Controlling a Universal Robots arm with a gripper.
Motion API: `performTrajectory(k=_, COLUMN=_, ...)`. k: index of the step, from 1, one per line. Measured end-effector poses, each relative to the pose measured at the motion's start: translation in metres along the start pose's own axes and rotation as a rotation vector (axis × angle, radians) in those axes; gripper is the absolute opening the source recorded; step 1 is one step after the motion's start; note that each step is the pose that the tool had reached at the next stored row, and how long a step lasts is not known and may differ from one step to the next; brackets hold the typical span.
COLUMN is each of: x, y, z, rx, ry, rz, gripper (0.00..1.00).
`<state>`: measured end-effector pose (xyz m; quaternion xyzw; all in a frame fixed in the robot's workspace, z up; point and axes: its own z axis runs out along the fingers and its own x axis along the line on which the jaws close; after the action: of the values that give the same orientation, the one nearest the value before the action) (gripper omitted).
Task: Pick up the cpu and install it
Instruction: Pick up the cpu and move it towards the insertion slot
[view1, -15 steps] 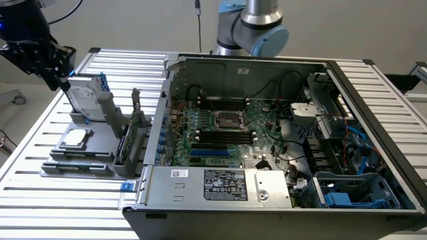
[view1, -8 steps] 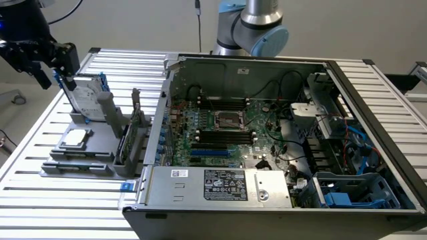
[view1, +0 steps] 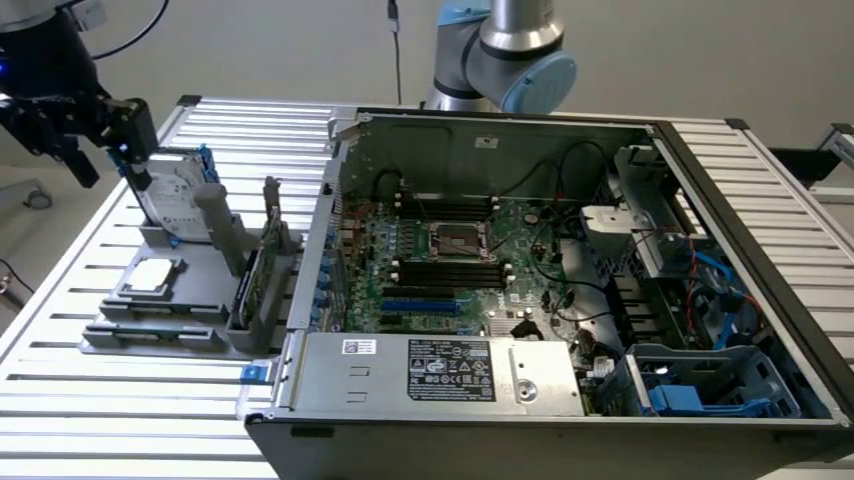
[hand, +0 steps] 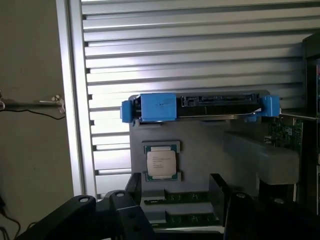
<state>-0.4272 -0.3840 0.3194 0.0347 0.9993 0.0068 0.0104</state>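
The cpu (view1: 154, 275) (hand: 161, 163), a small square chip with a pale metal top, lies flat in a recess of the grey fixture (view1: 200, 300) at the exterior view's left. My gripper (view1: 110, 160) (hand: 175, 197) hangs open above the cpu's part of the fixture, on the near side of the upright blue-framed hard drive (view1: 174, 195) (hand: 200, 107), with nothing between its dark fingers (hand: 134, 189). It is higher than the cpu and apart from it. The dark metal-framed socket (view1: 461, 240) sits in the middle of the motherboard inside the open computer case (view1: 747, 200).
A green circuit board stands upright at the fixture's side nearest the case, and memory sticks lie flat in its slots (hand: 187, 199). The case holds cables, a power supply (view1: 441, 370) and blue drive bays (view1: 694, 385). The slatted metal table (view1: 120, 400) lies around it all.
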Motion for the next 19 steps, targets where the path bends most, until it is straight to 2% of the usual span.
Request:
performTrajectory(k=9, x=0.010, y=-0.0009, z=0.0162, rx=-0.0001, ry=-0.0001, rz=0.000, gripper=0.65)
performTrajectory(k=19, x=0.011, y=-0.0026, z=0.0343, rx=0.0001, ry=0.0002, rz=0.000, gripper=0.65)
